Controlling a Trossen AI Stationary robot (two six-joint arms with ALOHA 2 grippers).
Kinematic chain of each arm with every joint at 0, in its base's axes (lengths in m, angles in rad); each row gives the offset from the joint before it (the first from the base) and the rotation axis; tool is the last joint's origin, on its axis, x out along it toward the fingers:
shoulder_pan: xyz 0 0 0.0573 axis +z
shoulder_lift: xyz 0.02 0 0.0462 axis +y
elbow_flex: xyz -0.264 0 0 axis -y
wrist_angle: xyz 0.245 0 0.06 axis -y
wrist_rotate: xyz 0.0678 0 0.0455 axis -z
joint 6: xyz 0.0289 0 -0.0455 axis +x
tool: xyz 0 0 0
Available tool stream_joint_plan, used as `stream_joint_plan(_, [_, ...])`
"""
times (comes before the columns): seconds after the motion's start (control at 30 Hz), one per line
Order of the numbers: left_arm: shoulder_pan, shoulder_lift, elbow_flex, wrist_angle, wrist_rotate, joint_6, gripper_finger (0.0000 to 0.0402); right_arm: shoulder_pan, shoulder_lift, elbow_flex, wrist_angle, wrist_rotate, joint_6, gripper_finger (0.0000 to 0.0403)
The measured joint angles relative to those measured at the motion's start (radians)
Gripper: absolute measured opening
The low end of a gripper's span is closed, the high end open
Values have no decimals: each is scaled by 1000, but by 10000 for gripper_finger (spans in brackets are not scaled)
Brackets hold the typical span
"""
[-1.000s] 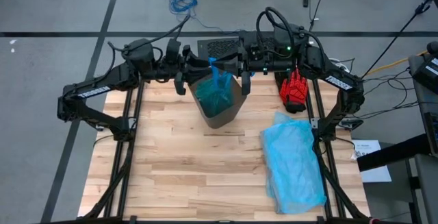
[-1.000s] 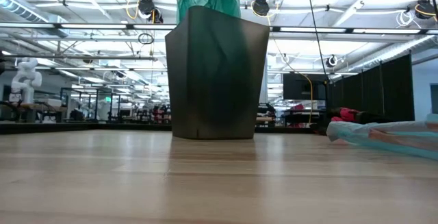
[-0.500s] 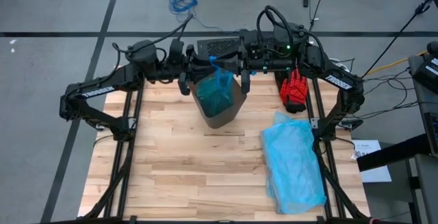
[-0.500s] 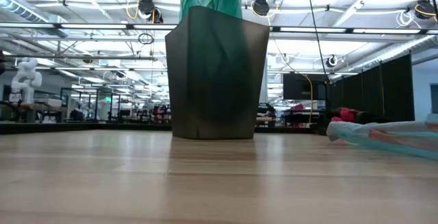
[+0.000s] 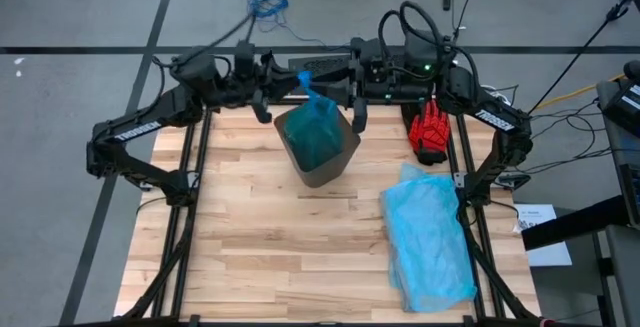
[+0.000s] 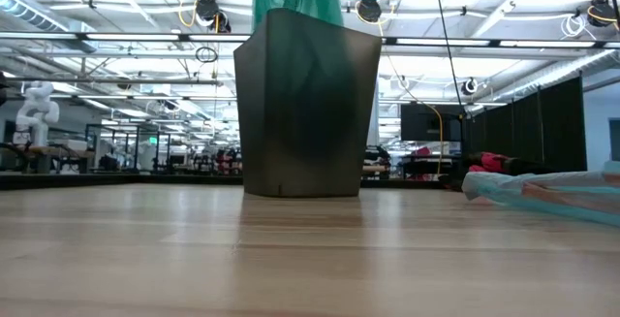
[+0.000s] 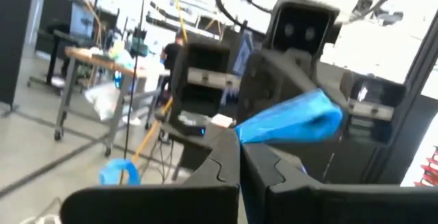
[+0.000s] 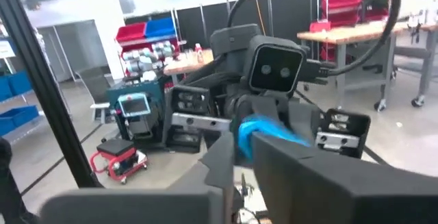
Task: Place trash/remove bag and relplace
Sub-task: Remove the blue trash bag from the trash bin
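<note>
Seen from above, a teal-green bag point(image 5: 318, 135) sits inside a brown bin point(image 5: 322, 159) near the table's far edge. The left gripper point(image 5: 297, 85) is clamped on the bag's blue handle loop point(image 7: 291, 119). The right gripper point(image 8: 243, 144) is letting go of that loop. A pale blue bag point(image 5: 430, 237) fills the table's right side; the left side lies bare

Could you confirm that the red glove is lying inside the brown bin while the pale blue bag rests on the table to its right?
Not quite: the red glove is not inside the brown bin. It lies on the table's far right edge, beyond the pale blue bag, as the high view shows. The rest is right.
</note>
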Motion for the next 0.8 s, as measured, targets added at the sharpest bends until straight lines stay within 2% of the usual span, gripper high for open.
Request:
stream_joint_plan(0.2, [33, -1, 105, -81, 7, 50, 1, 0, -6, 0, 43, -1, 0, 122])
stream_joint_plan(0.37, [82, -1, 210, -177, 7, 86, 1, 0, -36, 0, 65, -1, -20, 162])
stream_joint_plan(0.5, [123, 2, 296, -226, 9, 126, 0, 0, -52, 0, 67, 0, -42, 172])
stream_joint_plan(0.8, [216, 63, 502, -242, 10, 150, 0, 0, -53, 0, 55, 0, -57, 167])
